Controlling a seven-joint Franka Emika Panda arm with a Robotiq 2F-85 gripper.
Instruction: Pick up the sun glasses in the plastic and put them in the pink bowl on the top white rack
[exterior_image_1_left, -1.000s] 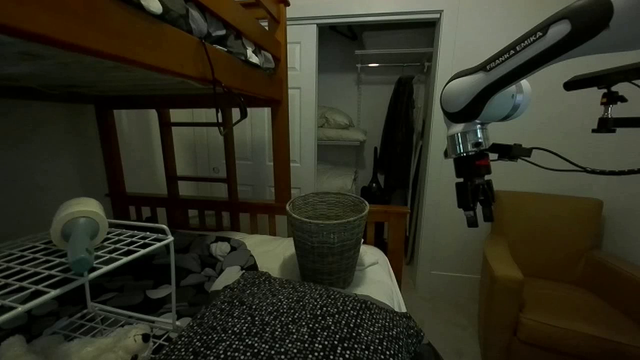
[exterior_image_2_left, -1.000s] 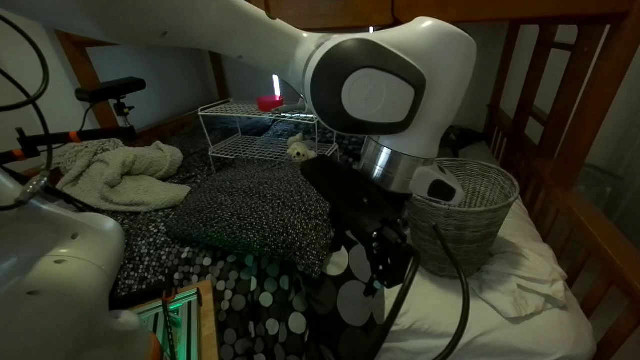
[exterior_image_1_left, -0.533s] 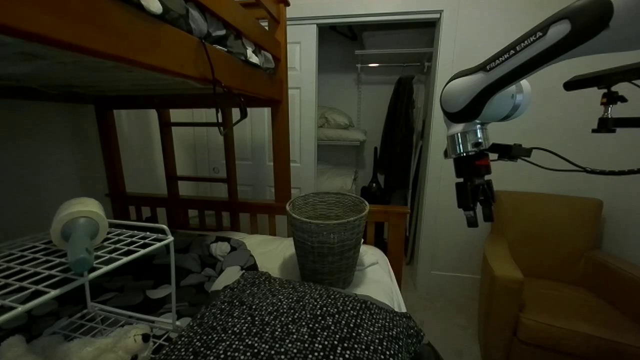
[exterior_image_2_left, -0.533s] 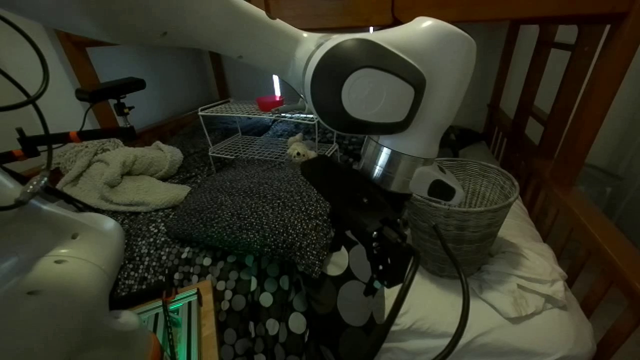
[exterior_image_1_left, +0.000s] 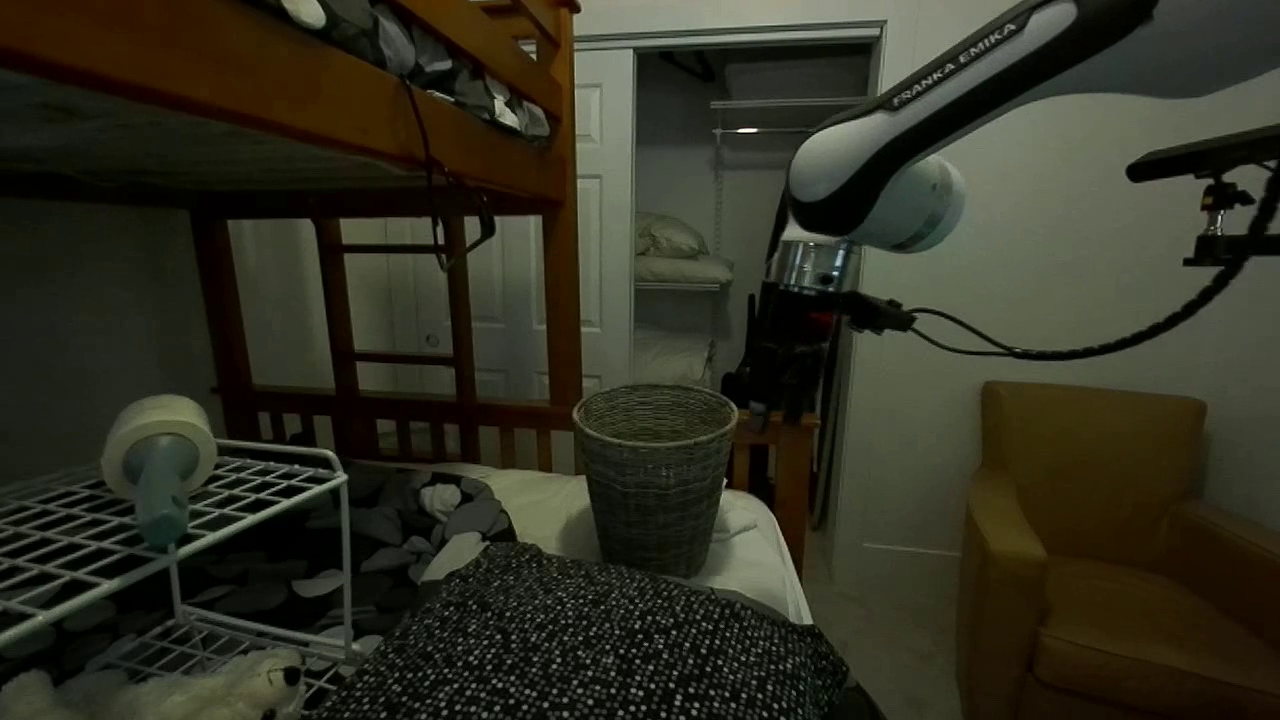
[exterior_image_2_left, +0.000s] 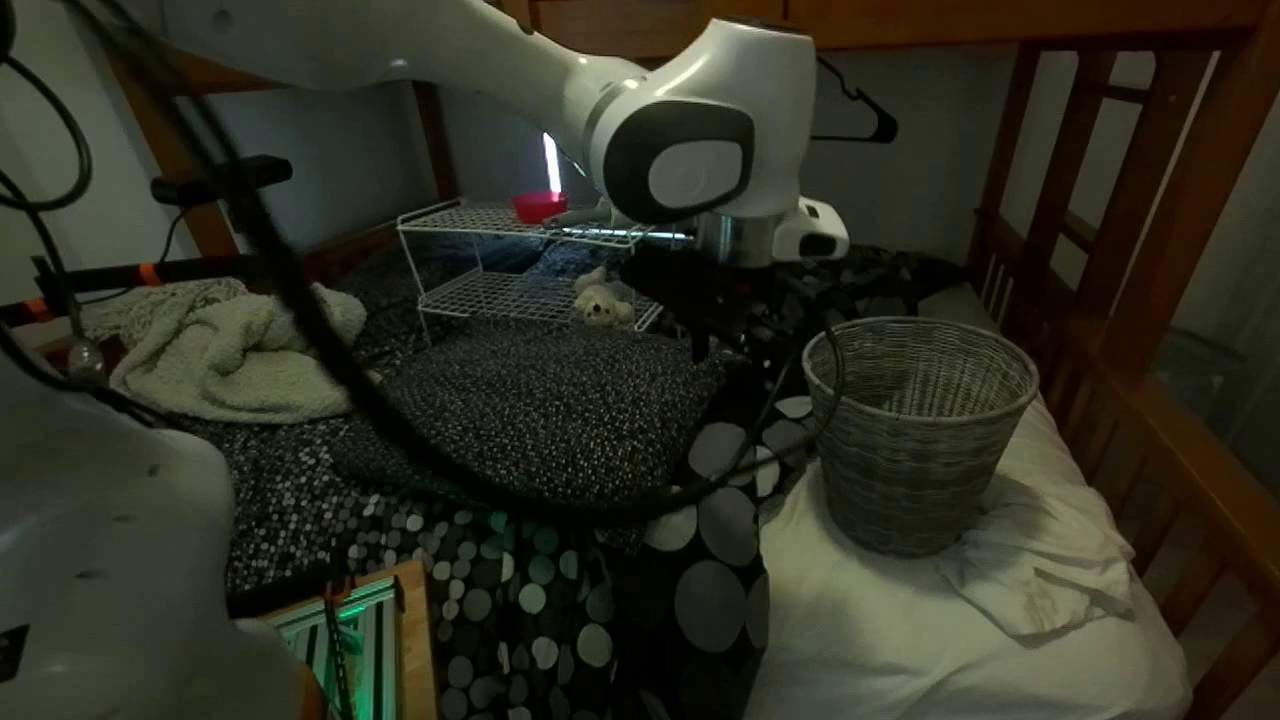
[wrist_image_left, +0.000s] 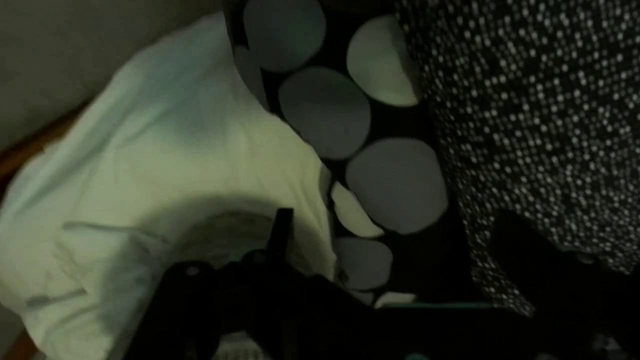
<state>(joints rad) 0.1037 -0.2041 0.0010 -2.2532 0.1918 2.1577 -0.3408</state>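
A bent black-and-white arm (exterior_image_1_left: 850, 170) points its black two-fingered gripper (exterior_image_1_left: 775, 412) downward near a grey woven basket (exterior_image_2_left: 910, 480), empty fingers (wrist_image_left: 283, 224) spread wide. Beyond the gripper, a round pink bowl (exterior_image_2_left: 540, 207) sits mouth-up on the top shelf of a white wire rack (exterior_image_2_left: 465, 216); where the sunglasses lie cannot be told.

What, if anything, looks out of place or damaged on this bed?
The wicker basket looks out of place: it stands upright on the bed, an unusual spot for one. Beside it, white fabric is bunched up and bears a brownish mark, possibly a stain. I see no clear damage.
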